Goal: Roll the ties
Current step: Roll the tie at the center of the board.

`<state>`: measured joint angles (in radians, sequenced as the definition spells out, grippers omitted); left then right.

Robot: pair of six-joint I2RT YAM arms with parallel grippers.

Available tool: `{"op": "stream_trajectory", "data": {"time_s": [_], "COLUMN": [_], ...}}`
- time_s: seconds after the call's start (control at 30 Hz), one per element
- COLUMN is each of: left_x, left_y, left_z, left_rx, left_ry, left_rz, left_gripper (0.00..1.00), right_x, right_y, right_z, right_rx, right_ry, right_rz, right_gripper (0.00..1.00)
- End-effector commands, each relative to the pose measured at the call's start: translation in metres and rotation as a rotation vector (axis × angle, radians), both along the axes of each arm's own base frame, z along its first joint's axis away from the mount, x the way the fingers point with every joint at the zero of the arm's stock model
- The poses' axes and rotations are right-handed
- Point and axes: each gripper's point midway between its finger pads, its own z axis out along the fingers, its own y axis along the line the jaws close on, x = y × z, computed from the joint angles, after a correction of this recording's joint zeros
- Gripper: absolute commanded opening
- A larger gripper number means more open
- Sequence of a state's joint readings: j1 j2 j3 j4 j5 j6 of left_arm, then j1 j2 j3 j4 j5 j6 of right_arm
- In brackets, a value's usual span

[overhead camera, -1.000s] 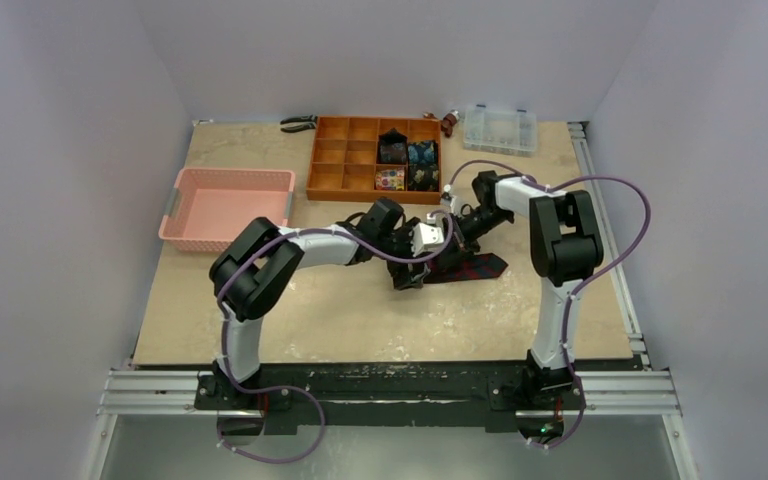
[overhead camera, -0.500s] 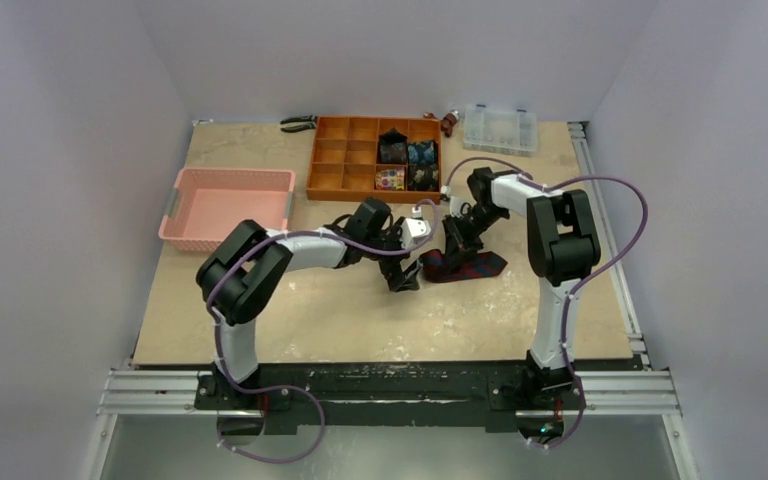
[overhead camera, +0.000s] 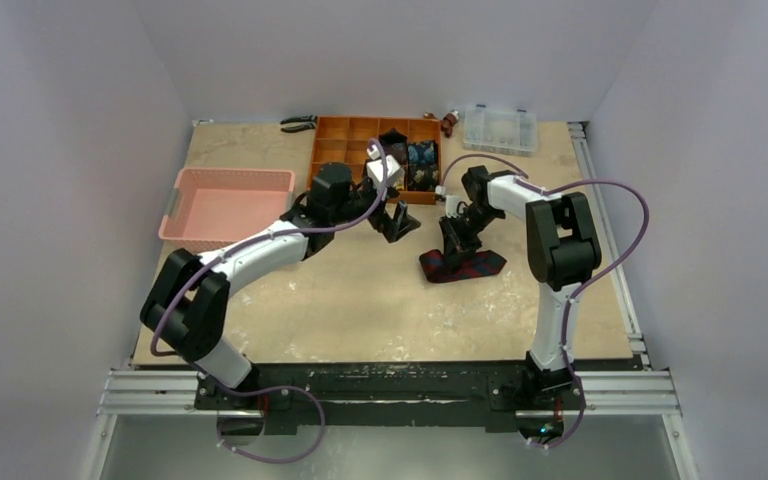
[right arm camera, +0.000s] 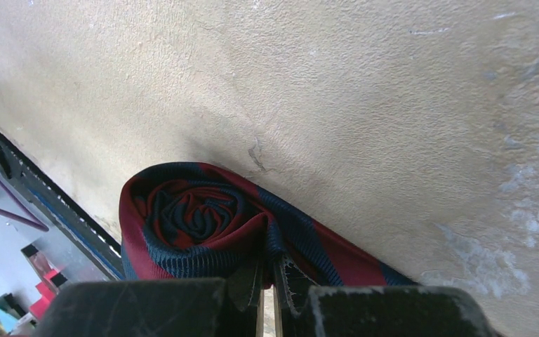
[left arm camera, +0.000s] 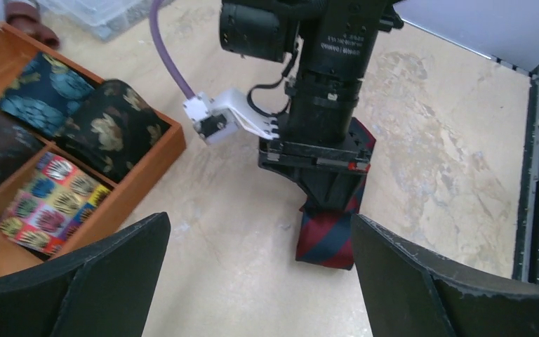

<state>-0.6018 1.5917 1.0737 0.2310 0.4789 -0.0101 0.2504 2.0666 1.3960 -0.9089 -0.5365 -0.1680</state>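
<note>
A navy tie with red stripes (overhead camera: 463,267) lies on the table, right of centre, rolled into a loose coil (right arm camera: 193,217) with a flat tail (left arm camera: 328,239). My right gripper (overhead camera: 456,238) points down onto it and is shut, its tips (right arm camera: 268,274) pinching a fold of the fabric beside the coil. My left gripper (overhead camera: 393,221) is open and holds nothing. It hovers left of the tie, near the organizer's front edge, its jaws (left arm camera: 258,223) spread wide. Rolled ties sit in the organizer: a multicoloured one (left arm camera: 38,203), a black floral one (left arm camera: 121,130) and a blue one (left arm camera: 38,88).
The orange wooden organizer (overhead camera: 345,160) stands at the back centre. A pink basket (overhead camera: 225,205) is at the left, pliers (overhead camera: 298,123) lie behind it, and a clear plastic box (overhead camera: 500,128) is at the back right. Purple cables loop over both arms.
My left gripper opened fully and pulled away from the tie, swinging back and left toward the organizer. The right gripper stayed shut on the tie.
</note>
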Motion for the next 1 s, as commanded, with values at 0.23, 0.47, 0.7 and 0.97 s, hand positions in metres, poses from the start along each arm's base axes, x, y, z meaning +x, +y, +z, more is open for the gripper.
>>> {"op": "stream_trajectory", "data": {"time_s": [0.23, 0.47, 0.7, 0.97], "left_x": [-0.026, -0.024, -0.036, -0.032], "left_y": [-0.069, -0.082, -0.086, -0.092], "left_z": [-0.085, -0.126, -0.151, -0.17], "left_rx": [-0.088, -0.036, 0.026, 0.085], "left_ry": [0.063, 0.076, 0.109, 0.106], "left_rz": [-0.06, -0.103, -0.145, -0.14], "left_gripper": [0.96, 0.73, 0.67, 0.41], "right_x": [0.012, 0.01, 0.007, 0.003], "right_y": [-0.024, -0.023, -0.022, -0.018], "right_z": [-0.045, -0.045, -0.045, -0.043], "right_rx": [-0.159, -0.148, -0.143, -0.119], "right_ry": [-0.075, -0.065, -0.05, -0.037], "right_rz": [0.056, 0.054, 0.048, 0.046], "right_gripper": [0.0, 0.0, 0.0, 0.0]}}
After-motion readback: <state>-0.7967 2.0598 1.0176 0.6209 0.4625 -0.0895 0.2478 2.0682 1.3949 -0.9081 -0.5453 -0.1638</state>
